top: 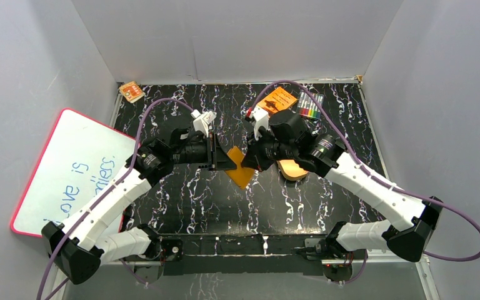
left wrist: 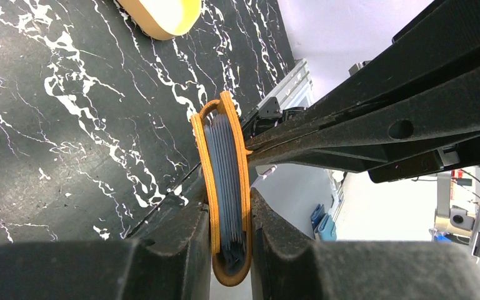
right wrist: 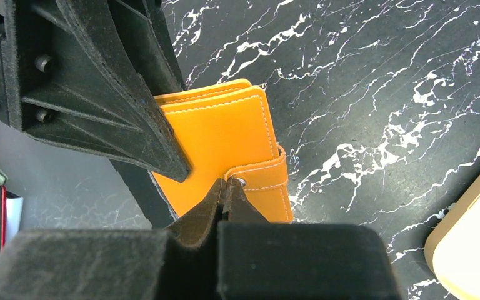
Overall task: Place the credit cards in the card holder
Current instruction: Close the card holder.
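The orange card holder [top: 242, 174] hangs folded above the middle of the table between both arms. My left gripper [left wrist: 230, 215] is shut on its folded spine end [left wrist: 245, 181]. The blue-grey edges of thin plastic sleeves [left wrist: 225, 175] show packed between its two halves. In the right wrist view the card holder [right wrist: 225, 134] faces me flat, and its strap [right wrist: 265, 184] wraps over the edge. My right gripper [right wrist: 228, 183] is shut with nothing between its fingers. Its tips press on the strap's end by the metal snap stud. The left gripper [top: 225, 159] and right gripper [top: 251, 162] meet at the card holder.
A gold oval tray [top: 292, 170] lies under the right wrist. At the back right lie an orange book [top: 278, 100] and a pack of coloured markers [top: 310, 106]. A whiteboard [top: 69, 169] leans at the left, with a small orange tag [top: 131, 91] at the back left corner.
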`<state>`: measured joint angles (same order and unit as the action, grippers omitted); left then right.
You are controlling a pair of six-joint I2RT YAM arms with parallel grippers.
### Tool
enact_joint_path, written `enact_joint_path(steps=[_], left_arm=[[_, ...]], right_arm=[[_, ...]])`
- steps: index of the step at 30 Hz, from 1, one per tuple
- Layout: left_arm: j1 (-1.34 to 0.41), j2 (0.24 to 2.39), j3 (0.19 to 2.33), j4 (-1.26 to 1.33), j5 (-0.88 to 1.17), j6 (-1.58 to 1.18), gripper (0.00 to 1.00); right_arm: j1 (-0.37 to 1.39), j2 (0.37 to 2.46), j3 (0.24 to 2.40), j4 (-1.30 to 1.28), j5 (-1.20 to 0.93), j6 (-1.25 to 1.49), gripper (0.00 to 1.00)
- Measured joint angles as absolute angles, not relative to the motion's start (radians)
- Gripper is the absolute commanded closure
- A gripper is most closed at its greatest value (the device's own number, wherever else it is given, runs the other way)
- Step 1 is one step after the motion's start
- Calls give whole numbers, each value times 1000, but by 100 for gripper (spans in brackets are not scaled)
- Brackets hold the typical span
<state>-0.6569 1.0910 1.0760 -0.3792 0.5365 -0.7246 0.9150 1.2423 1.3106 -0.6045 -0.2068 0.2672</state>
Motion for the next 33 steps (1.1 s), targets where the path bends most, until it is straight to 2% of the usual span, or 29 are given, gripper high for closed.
enact_joint_path(steps=[30, 33], left_arm=[[-656, 1048, 1053, -354, 531, -740, 100], [-656, 1046, 1052, -356, 530, -736, 100]], right_arm=[[925, 1219, 1299, -576, -204, 286, 100], [925, 1219, 1299, -576, -206, 287, 89]])
